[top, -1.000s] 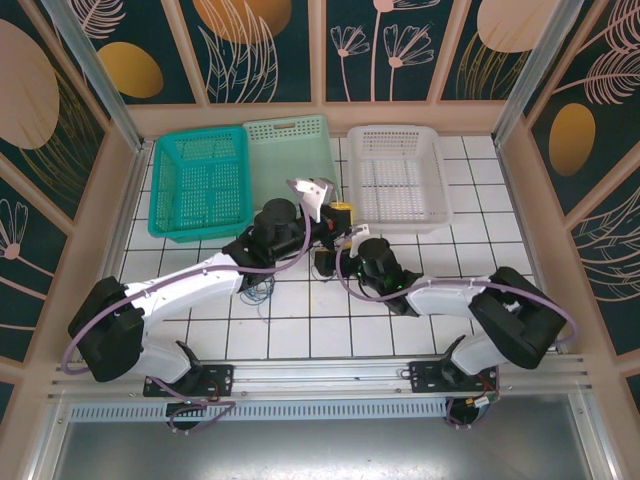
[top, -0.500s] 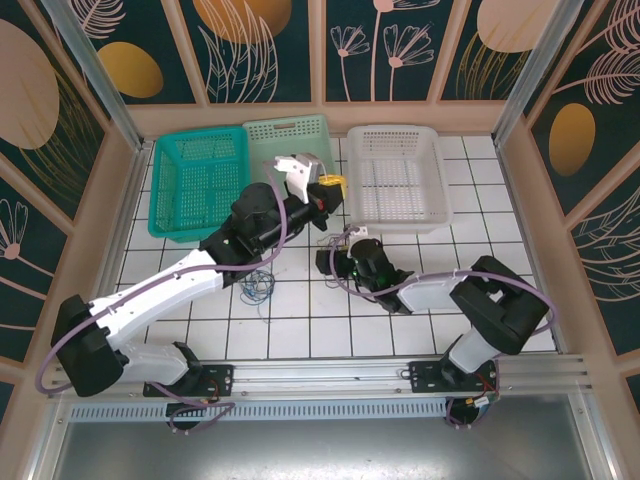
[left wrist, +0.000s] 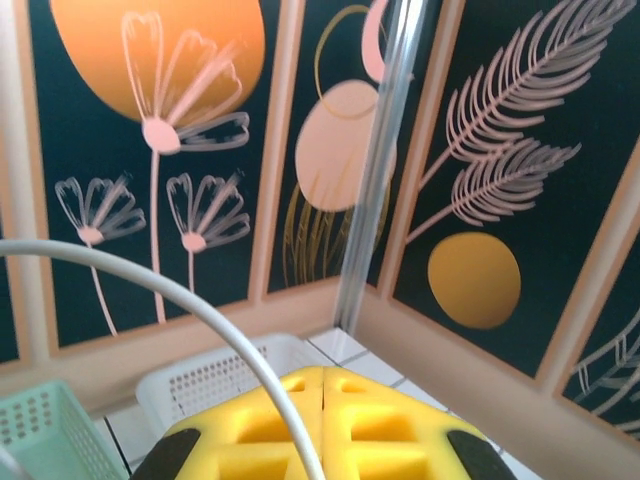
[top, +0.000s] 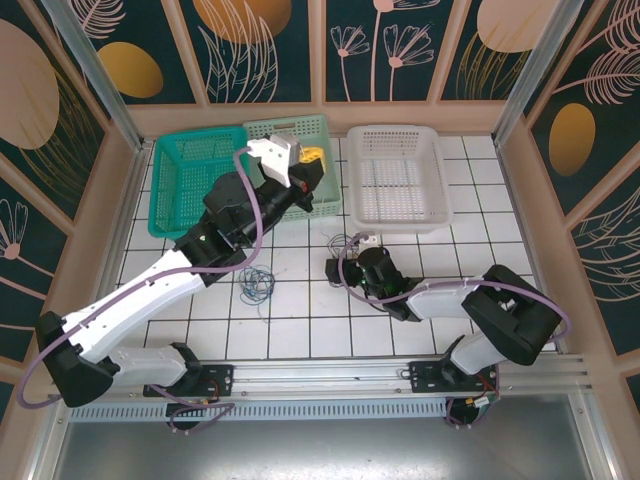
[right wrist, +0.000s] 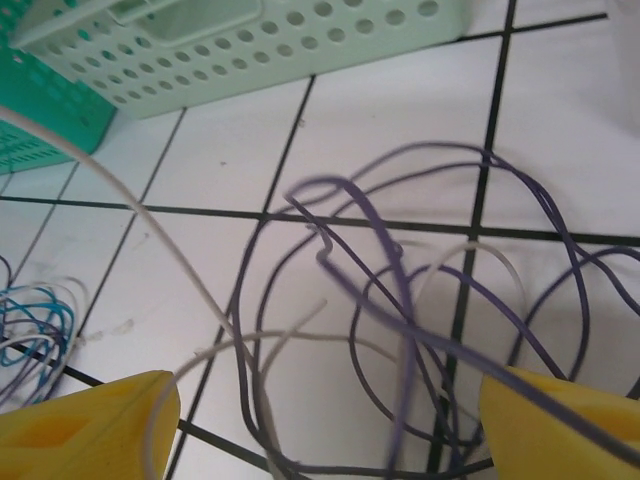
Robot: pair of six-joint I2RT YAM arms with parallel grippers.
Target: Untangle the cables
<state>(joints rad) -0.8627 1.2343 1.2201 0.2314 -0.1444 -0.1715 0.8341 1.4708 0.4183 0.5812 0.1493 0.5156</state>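
A tangle of thin purple and pale grey-white cables (right wrist: 400, 300) lies on the white tiles, in the top view (top: 346, 243) just ahead of my right arm. My right gripper (right wrist: 325, 430) hangs low over it, open, with the loops between its yellow fingertips (right wrist: 90, 430). One pale cable (right wrist: 130, 200) runs off up and to the left. My left gripper (left wrist: 322, 400) is raised over the baskets (top: 311, 158), its yellow fingers pressed together, and a white cable (left wrist: 170, 285) arcs down to their seam. A second tangle of blue cables (top: 256, 285) lies left of centre.
Three baskets stand along the back: teal (top: 153, 215), light green (top: 290, 128) and white (top: 395, 131). The light green basket (right wrist: 280, 50) is close ahead of the right gripper. Patterned walls and a metal post (left wrist: 385, 170) close off the cell.
My left arm has swung up and back to the left, carrying its shut gripper from mid-table to above the light green basket. The right gripper has drawn back slightly and stays low over the purple tangle.
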